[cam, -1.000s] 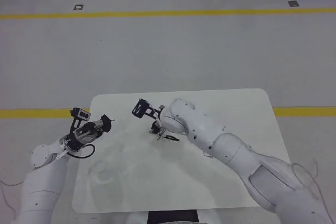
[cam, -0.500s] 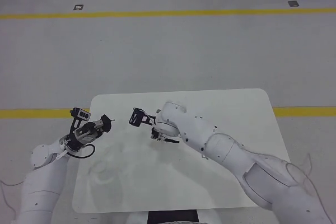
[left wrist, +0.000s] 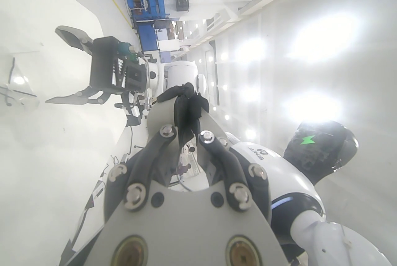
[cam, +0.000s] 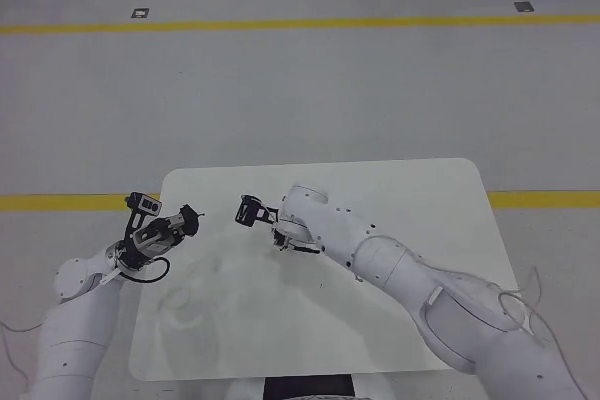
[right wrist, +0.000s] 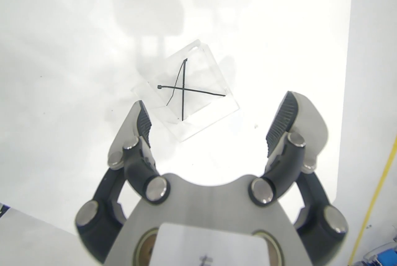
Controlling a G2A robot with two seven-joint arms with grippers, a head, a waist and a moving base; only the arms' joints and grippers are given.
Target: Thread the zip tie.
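Clear plastic, square and low-walled, the tray [right wrist: 207, 118] stands on the smooth white table [cam: 410, 190], well in from its rounded edge. In it lie the zip ties [right wrist: 183, 87], thin black strips crossed over one another, one showing its small square head.

The right gripper [right wrist: 214, 115] hangs over the tray. Its grey metal fingers are spread wide and their ribbed black pads [right wrist: 280, 115] face each other across open space. The left wrist view shows this gripper side-on, its tips near the tray but short of it. In the top view the right arm covers most of the tray.

The left gripper [cam: 192, 217] sits near the table's left edge, well apart from the tray. Its fingers are drawn together at the tips. Something dark and crumpled-looking shows between them in its own wrist view. It may be the pads or a held strip; I cannot tell which.
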